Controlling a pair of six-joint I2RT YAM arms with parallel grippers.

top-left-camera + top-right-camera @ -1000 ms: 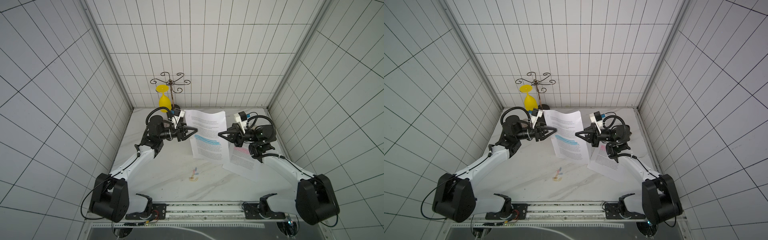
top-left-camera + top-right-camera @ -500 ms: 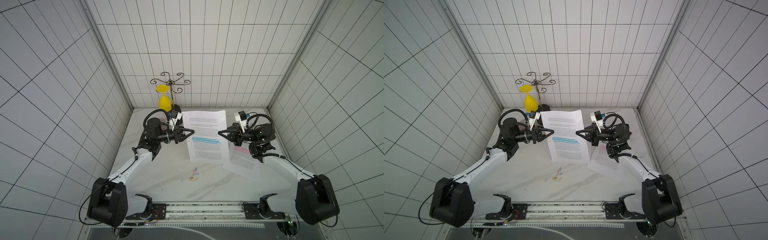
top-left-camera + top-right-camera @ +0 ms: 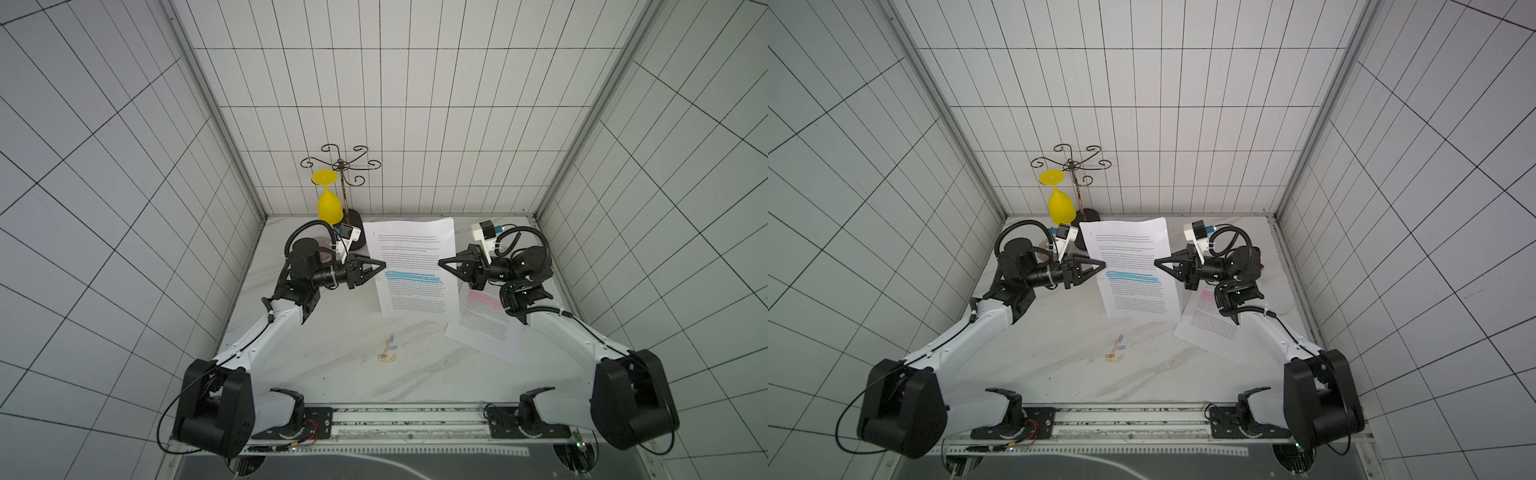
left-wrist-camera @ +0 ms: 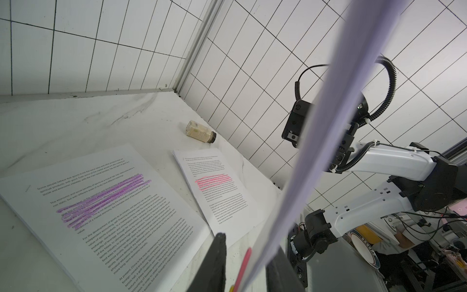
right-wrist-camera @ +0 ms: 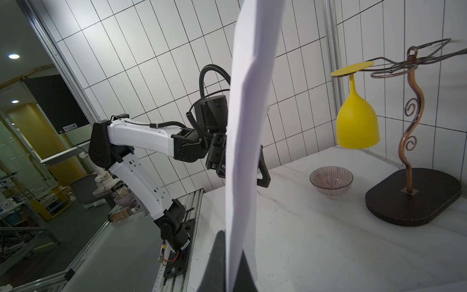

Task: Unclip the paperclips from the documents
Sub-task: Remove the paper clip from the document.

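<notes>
The blue-banded document (image 3: 415, 270) hangs upright above the table between both arms. My right gripper (image 3: 440, 262) is shut on its right edge, and the sheets run between the pinched fingers in the right wrist view (image 5: 231, 242). My left gripper (image 3: 383, 264) straddles the left edge, jaws apart, with a pink paperclip (image 4: 243, 268) and the paper's edge between them. A gold paperclip (image 3: 379, 279) sits on that edge just below. The purple-banded document (image 4: 101, 215) and the pink-banded document (image 3: 484, 328) lie flat. Several loose paperclips (image 3: 387, 351) lie nearer the front.
A yellow glass (image 3: 330, 205) hangs upside down on a wire rack (image 3: 343, 183) at the back left, on a dark base. A striped bowl (image 5: 331, 180) stands beside the base. A small jar (image 4: 201, 131) lies by the right wall.
The held document still hangs at about the same angle. The left gripper's jaws have narrowed slightly at its left edge. The right gripper has kept its hold.
</notes>
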